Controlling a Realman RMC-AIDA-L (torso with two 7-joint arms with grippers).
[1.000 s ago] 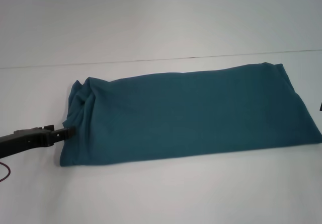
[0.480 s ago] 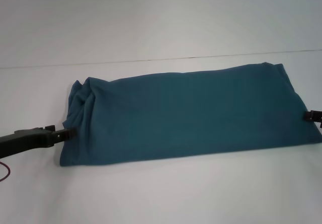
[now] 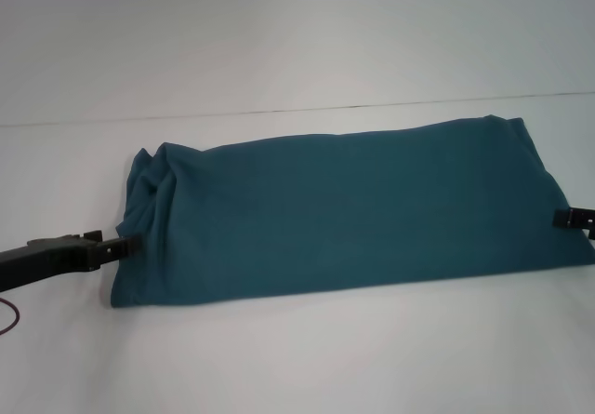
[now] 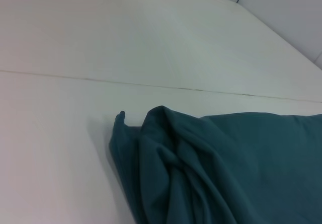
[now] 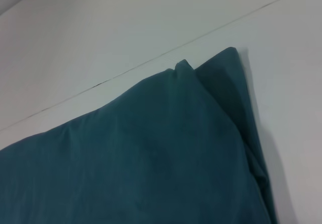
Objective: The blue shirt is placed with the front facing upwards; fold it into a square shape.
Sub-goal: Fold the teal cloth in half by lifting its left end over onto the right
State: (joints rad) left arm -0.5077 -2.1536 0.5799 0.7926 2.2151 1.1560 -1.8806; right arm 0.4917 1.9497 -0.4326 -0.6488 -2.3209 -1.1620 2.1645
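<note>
Already my dark teal-blue cotton shirt (image 3: 344,214) lies as a long plain band across the middle of the white table (image 3: 279,42), its print hidden, so the lengthwise folds look done. Its end toward the table's left edge is bunched. My left tool (image 3: 119,247) sits at that end and my right tool (image 3: 572,217) at the opposite end; I cannot tell whether either is spread or pinching cloth. Folding end over end into a square remains.

The left gripper (image 3: 133,244) is held low on an arm stretched in from the left edge, its fingers apparently closed together. Only the tip of the right gripper (image 3: 561,217) is seen at the right edge.
</note>
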